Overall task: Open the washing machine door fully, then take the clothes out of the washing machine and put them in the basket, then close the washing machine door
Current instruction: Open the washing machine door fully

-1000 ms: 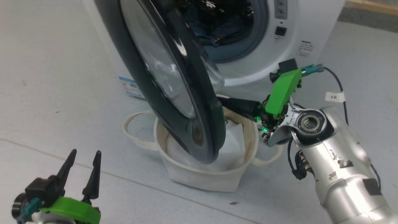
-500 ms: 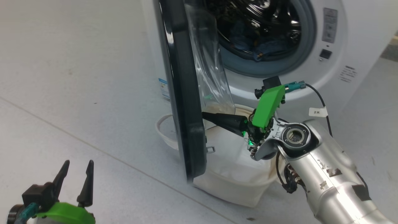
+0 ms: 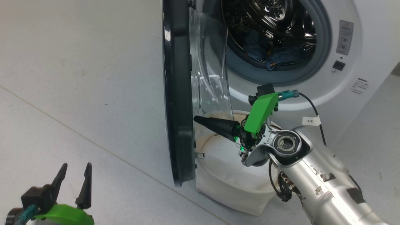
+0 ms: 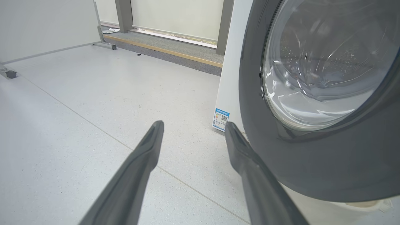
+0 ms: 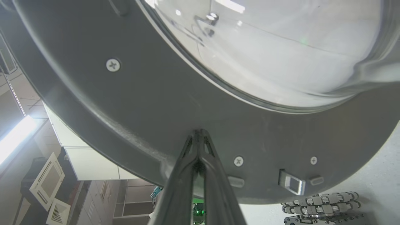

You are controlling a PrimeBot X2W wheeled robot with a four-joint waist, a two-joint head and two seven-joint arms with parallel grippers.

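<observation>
As the washing machine door (image 3: 176, 93) swings wider, right pincer (image 3: 195, 118) (together) touching it, left pincer (image 3: 77, 166) apart.

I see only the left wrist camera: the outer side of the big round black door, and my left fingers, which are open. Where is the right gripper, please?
Observer: The right gripper is shut. It is behind the round glossy black washing machine door, with its tips against the door's grey inner face.
Operator: Is some laundry inside the machine?
Observer: Yes. Soft blue fabric clothes lie low in the shiny metal drum.
Operator: And where is the basket?
Observer: The round cream canvas basket stands on the pale grey floor below the drum mouth, on the inner side of the door.
</observation>
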